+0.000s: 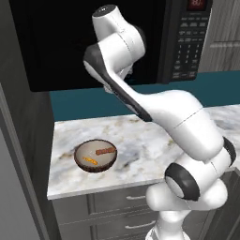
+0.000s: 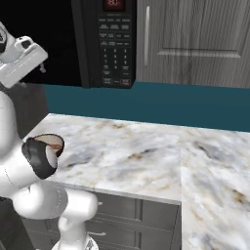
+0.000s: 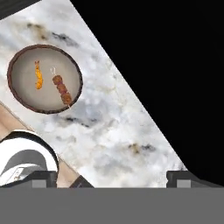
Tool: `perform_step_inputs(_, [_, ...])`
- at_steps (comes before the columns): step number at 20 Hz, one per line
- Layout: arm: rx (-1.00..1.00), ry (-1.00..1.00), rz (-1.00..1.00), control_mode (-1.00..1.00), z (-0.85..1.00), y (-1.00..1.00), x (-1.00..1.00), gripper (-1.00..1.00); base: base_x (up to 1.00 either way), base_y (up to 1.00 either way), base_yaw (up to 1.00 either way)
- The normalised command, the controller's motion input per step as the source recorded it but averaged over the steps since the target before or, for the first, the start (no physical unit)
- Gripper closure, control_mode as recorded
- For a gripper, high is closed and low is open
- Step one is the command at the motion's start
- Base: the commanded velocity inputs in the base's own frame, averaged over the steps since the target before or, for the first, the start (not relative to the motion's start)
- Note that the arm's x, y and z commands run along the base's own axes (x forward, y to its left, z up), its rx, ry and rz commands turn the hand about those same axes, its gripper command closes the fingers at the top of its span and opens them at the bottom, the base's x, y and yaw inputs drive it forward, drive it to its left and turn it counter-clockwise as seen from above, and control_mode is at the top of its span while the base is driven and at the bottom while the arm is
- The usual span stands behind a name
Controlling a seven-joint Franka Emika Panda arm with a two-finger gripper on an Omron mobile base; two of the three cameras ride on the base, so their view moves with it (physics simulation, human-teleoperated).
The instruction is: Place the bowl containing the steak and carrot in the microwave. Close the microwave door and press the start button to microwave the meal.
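Observation:
The black microwave hangs above the marble counter. Its front is a closed dark door, and its keypad panel with a red display is on its right side. The bowl with the steak and carrot is on the counter. My gripper hovers over the counter in front of the microwave. It is open, with its fingertips far apart and nothing between them. The white hand is raised in front of the dark door.
A brown bowl with a small orange sliver and a reddish-brown strip sits near the counter's front left; it is also in the hand view. Grey cabinets stand right of the microwave, and drawers lie below the counter.

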Motion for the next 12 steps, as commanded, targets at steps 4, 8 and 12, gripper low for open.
perform_step_inputs(4, [0.13,-0.87,-0.22,-1.00,-0.96,-0.17,-0.22,-1.00,0.00,0.00,0.00])
perform_step_inputs(8, [0.29,-0.69,-0.05,-1.00,-0.01,-0.28,-0.29,-1.00,0.00,0.00,0.00])
perform_step_inputs(12, [0.31,-0.39,0.04,-1.00,0.77,-0.20,-0.70,-1.00,0.00,0.00,0.00])
